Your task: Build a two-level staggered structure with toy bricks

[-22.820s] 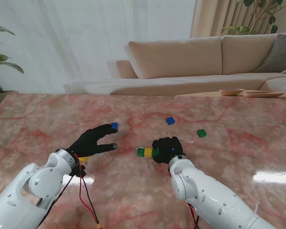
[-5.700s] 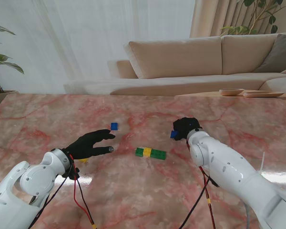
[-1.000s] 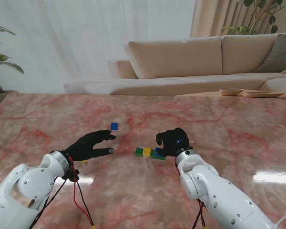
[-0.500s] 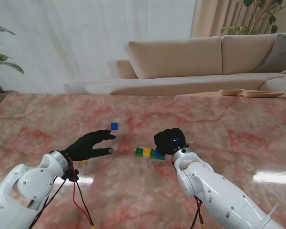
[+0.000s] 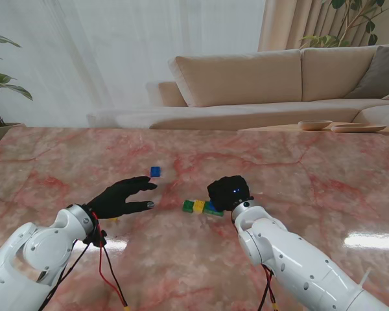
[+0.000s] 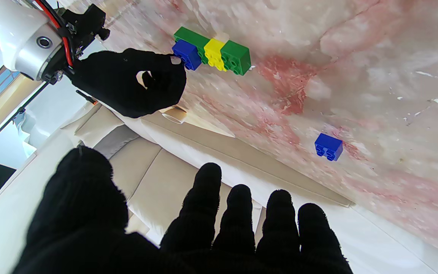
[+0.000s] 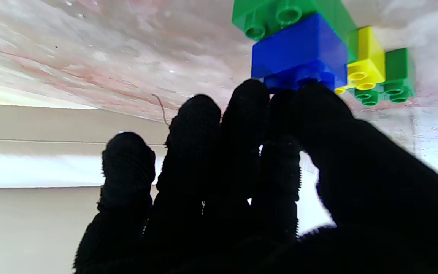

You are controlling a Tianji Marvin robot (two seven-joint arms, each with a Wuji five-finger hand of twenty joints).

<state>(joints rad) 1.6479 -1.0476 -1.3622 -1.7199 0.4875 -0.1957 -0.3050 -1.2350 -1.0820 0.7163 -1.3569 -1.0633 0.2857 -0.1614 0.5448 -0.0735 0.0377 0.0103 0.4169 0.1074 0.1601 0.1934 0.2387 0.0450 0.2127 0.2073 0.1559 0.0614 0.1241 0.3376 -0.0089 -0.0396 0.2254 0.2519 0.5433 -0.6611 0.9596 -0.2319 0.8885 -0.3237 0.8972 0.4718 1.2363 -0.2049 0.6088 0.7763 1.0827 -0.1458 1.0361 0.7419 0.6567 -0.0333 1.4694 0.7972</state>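
Toy bricks sit on the pink marble table point(image 5: 298, 162). At left, the black-gloved left hand point(image 5: 120, 197) rests with fingers spread, holding nothing. A loose small blue brick point(image 5: 155, 172) lies just beyond its fingertips. Mid-table, a green-yellow-green brick row point(image 5: 197, 207) lies flat. The black-gloved right hand point(image 5: 229, 193) pinches a second blue brick point(image 7: 299, 53) with its fingertips point(image 7: 247, 95), touching the row's right green end.

A row of bricks point(image 5: 198, 207) lies mid-table, one brick point(image 7: 299, 53) on its right end, a loose brick point(image 5: 155, 172) farther left.
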